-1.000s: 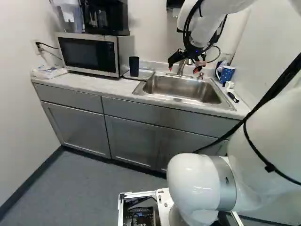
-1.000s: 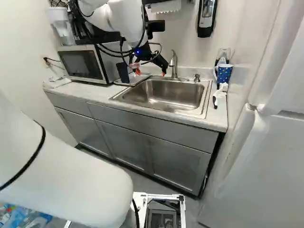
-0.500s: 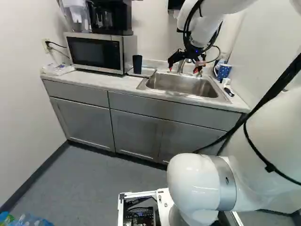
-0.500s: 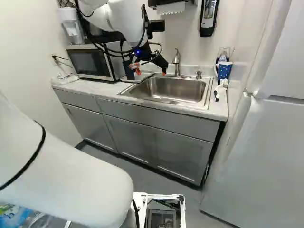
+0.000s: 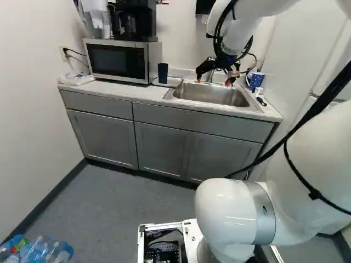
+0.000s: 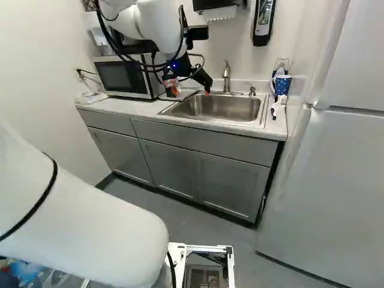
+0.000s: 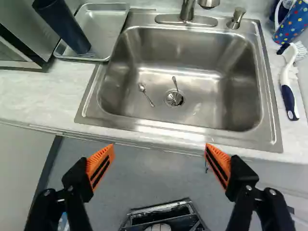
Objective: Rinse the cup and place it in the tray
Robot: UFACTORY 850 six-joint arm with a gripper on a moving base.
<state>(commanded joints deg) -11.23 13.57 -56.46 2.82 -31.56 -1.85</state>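
Above the front edge of the counter (image 5: 126, 94), the gripper (image 5: 214, 80) hangs at the end of the white arm (image 6: 159, 24) with its fingers released: in the wrist view the two orange pads (image 7: 100, 164) stand wide apart, nothing between them touching either one. Past the fingertips, the gap shows floor (image 7: 144, 166) and part of the base (image 7: 163, 214).

The dark cup (image 7: 62, 26) is on the metal tray (image 7: 102, 26), upright in the left base view, close by the end of the microwave (image 5: 115, 60) and apart from the gripper. Next to the tray lies the steel sink (image 7: 192, 60), ahead of the fingers. Down in its basin are a small spoon (image 7: 146, 94) and another slim metal utensil (image 7: 175, 83), the latter reaching to the drain (image 7: 173, 99). The faucet (image 6: 226, 77) rises from the sink's back rim.

On the counter on the far side of the sink from the tray, a brush (image 7: 287, 89) with a dark-ended handle lies near a spotted blue mug (image 7: 292, 23). A black coffee maker (image 5: 143, 24) sits on top of the microwave, and a plastic package (image 5: 75, 80) lies at the same end of the counter. Clear and blue plastic bottles (image 5: 48, 252) show at the foot of the left base view, and a white refrigerator (image 6: 336, 180) stands at the right of the right base view
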